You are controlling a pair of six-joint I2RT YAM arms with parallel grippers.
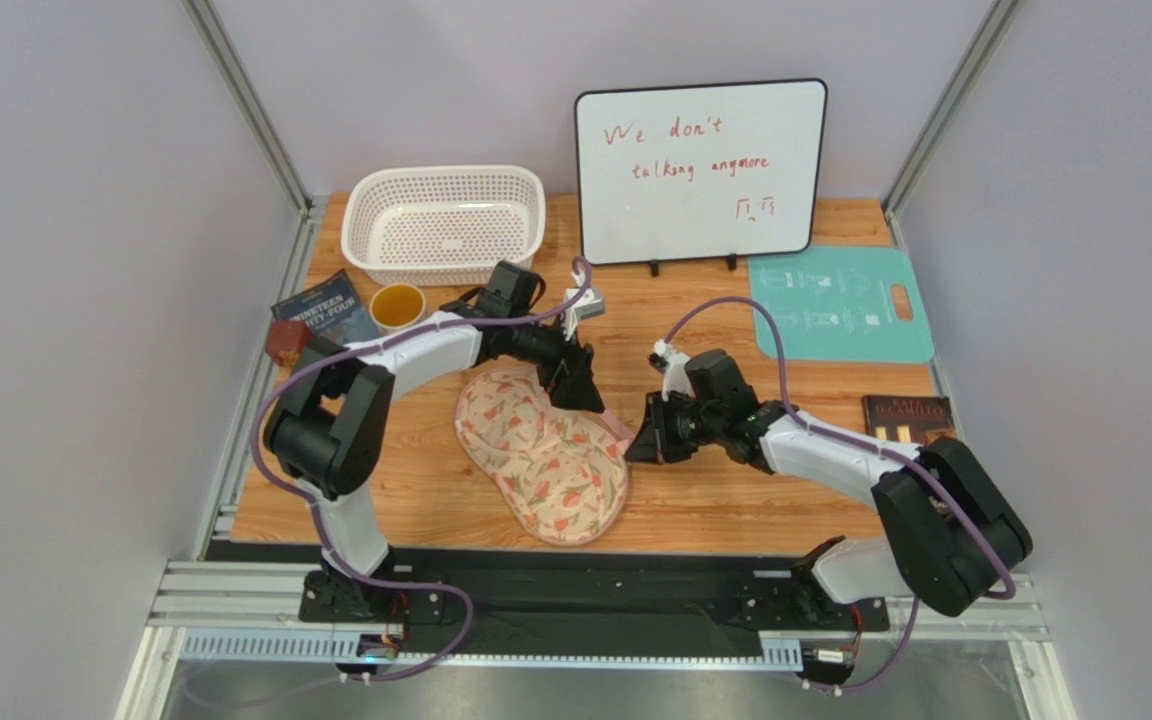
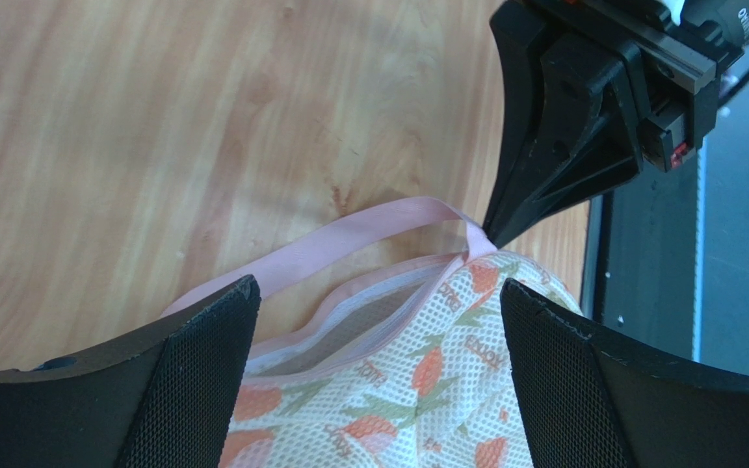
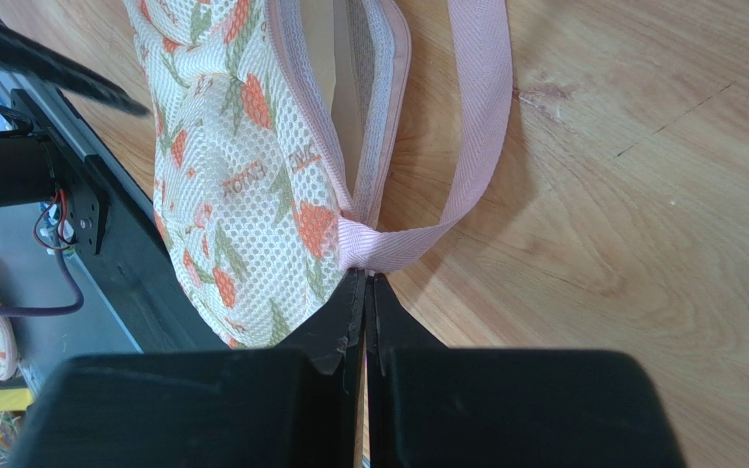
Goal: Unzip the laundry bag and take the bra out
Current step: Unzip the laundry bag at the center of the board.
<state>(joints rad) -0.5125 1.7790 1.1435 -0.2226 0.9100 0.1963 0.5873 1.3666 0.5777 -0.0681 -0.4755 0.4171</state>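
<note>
Left gripper (image 1: 579, 384) hangs wide open above the laundry bag (image 1: 545, 450) at its far edge; right gripper (image 3: 364, 280) pinches that bag's right end.

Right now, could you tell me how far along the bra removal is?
Done: the laundry bag's zipper gapes open along one edge. In hand: the right gripper's jaws pinch the pink strap; the left gripper hovers open above the gap. Left: pulling out the bra, seemingly the beige inside the gap.

- Plain pale lilac-grey walls (image 1: 71, 225) on three sides.
- Metal frame posts (image 1: 249, 105) at the back corners.
- Light wood-grain surface (image 1: 417, 503), evenly lit.
</note>
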